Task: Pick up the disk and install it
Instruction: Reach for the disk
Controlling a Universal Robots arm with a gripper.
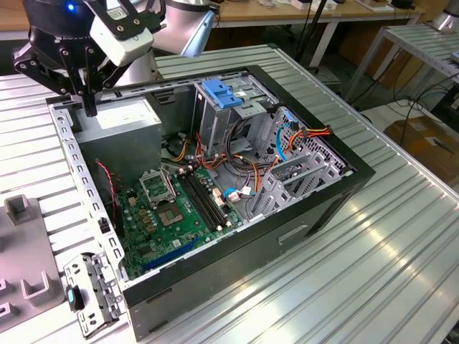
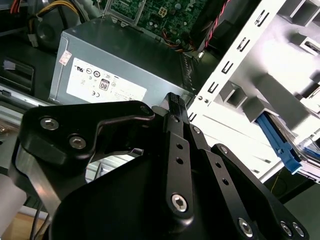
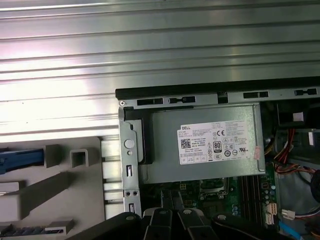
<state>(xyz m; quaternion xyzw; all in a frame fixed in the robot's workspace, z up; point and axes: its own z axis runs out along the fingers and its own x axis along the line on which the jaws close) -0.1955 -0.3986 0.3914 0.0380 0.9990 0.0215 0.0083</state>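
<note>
One claw (image 1: 90, 107), fingers (image 2: 176, 145) pressed together, gripping nothing. Hangs above the PSU (image 1: 118, 118) at the corner of the case (image 1: 308, 215) on the exterior view's left, apart from it.

Disk (image 3: 20, 157): not in the case. Blue rail seen in both wrist views, lying on the grey fixture (image 3: 50, 195) just beside the case. Dark body mostly out of frame, so exact seating on the fixture not resolved.

Step in hand, as judged: approach to pick-up. Disk not yet grasped, nothing installed.

Next move, as judged: calls for the claw carried off the case and over the fixture, opened wider than the disk, then lowered square to it. Risk noted: case wall and fixture posts stand near the rail.

Counts:
- 1 arm (image 1: 188, 29), 1 claw, 2 fingers
- 1 disk (part seen)
- 1 case, 1 PSU, 1 board (image 1: 172, 215)
- 1 tall cage (image 1: 215, 125) with 1 blue latch (image 1: 221, 93)
- 1 fixture
- 1 ribbed table (image 1: 373, 272)
</note>
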